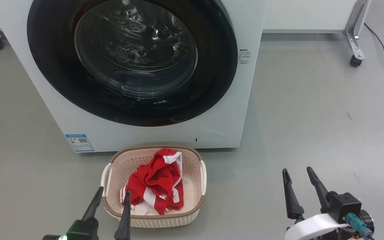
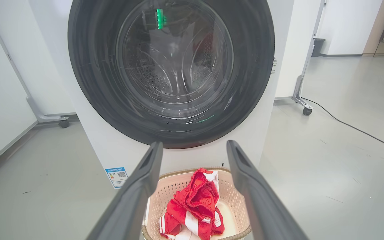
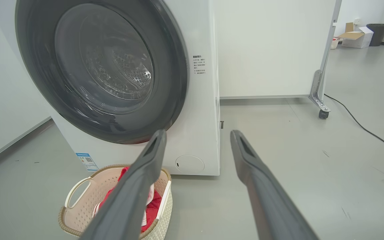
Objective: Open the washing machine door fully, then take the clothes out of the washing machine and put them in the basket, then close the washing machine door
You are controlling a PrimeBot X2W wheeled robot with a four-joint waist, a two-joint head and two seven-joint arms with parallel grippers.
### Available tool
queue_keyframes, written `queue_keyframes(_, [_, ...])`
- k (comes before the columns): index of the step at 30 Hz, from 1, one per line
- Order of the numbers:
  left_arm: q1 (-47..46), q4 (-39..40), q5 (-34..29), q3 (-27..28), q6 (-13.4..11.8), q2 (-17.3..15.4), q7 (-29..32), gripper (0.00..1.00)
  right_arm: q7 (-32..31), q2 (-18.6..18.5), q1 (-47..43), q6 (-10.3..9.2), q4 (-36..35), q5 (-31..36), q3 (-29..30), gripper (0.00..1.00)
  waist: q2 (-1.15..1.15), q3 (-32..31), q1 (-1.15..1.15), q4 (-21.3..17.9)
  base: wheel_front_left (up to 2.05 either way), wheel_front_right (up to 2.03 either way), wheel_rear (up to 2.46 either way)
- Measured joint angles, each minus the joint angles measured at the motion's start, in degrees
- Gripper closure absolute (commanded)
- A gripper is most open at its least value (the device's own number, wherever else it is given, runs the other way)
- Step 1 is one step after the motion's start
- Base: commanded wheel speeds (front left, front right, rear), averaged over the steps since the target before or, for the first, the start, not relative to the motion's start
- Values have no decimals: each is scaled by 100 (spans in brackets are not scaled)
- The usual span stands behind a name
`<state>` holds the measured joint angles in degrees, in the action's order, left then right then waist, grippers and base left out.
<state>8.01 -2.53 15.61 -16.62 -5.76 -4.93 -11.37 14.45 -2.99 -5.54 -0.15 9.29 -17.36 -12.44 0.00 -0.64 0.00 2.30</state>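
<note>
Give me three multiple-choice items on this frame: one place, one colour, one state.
1. Where do the clothes lie?
A. In the drum
B. In the basket
C. On the floor

2. What colour is the basket's rim?
A. Blue
B. Black
C. Brown

3. How does the washing machine door stand?
A. Shut
B. Swung fully open
C. Half open

Answers:
1 B: the red and white bundle sits inside the perforated walls.
2 C: a brown woven-look band runs round the top.
3 A: the black ring lies flat against the white front of the washing machine in the head view and both wrist views.
</note>
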Motion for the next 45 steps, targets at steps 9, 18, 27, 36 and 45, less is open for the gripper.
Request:
queue_keyframes(9, [79, 114, -1, 33, 0, -7, 22, 0, 0, 21, -183, -3, -157, 29, -19, 0, 0, -7, 0, 62, 0, 0, 0])
queue_keyframes(18, [83, 200, -7, 62, -5, -25, 46, 0, 0, 32, -279, -59, -257, 33, -41, 0, 0, -4, 0, 52, 0, 0, 0])
queue_keyframes(27, [97, 268, -8, 75, -32, -35, 75, 0, 0, 40, -354, -112, -314, 38, -42, 0, 0, 3, 0, 19, 0, 0, 0])
queue_keyframes(36, [146, 298, -16, 76, -33, -32, 80, 100, -1, 44, -438, -152, -341, 37, -43, 100, 0, 12, 0, -10, 0, 0, 0])
queue_keyframes(45, [259, 121, 144, -12, -24, 22, 77, 100, -3, 75, -573, -144, -168, -136, -83, 100, 0, 20, 0, -23, 0, 0, 0])
